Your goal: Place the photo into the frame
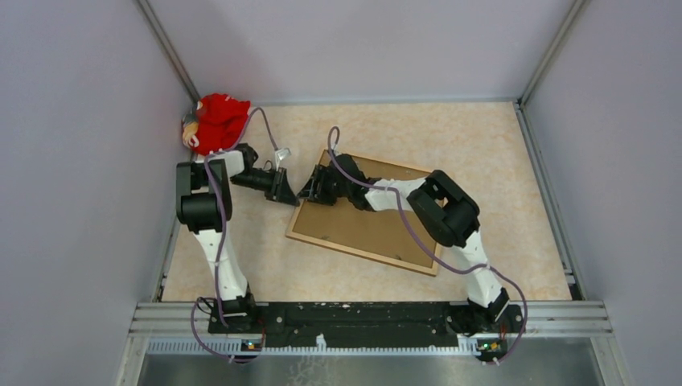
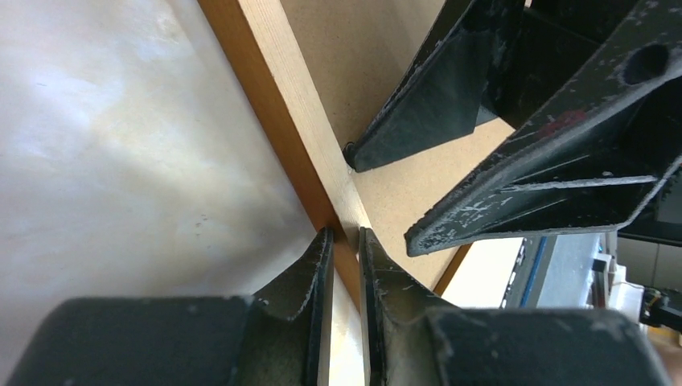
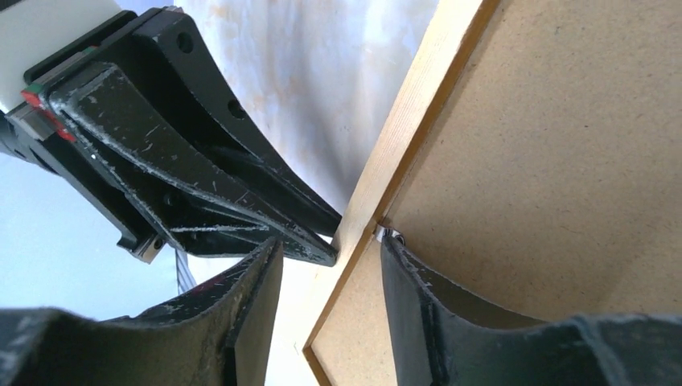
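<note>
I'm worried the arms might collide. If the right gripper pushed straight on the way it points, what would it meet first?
Most likely the left gripper: its tips pinch the edge of the frame right ahead of the right gripper, whose open fingers already straddle that edge. Exact depth is unclear.

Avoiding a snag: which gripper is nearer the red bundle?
Left. The left gripper holds the frame edge nearest the red bundle; the right gripper faces it from over the frame.
</note>
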